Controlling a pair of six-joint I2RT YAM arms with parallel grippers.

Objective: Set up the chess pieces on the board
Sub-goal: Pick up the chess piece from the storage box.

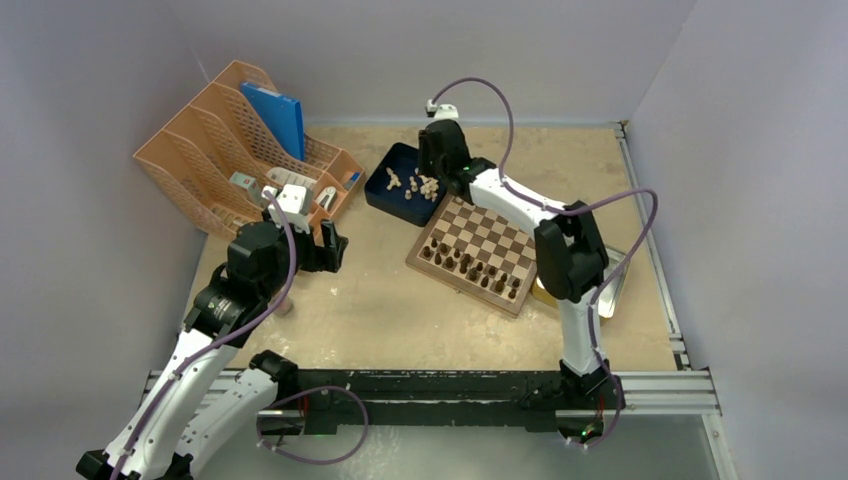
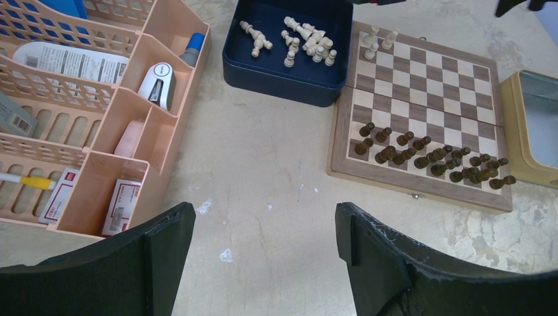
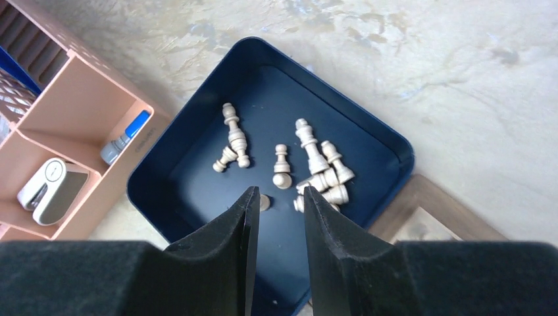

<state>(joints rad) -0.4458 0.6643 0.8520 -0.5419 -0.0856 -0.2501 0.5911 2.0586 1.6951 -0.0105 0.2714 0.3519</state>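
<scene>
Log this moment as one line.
right end effector: part open, over chess pieces in blue tray | left end effector: open, empty | board: dark pieces in two rows

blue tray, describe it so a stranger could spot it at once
Find the wooden chessboard. By its far left corner sits a square tray. It alone is dark blue and holds loose cream chess pieces; the metal tray right of the board is shiny, yellow-rimmed.
</scene>
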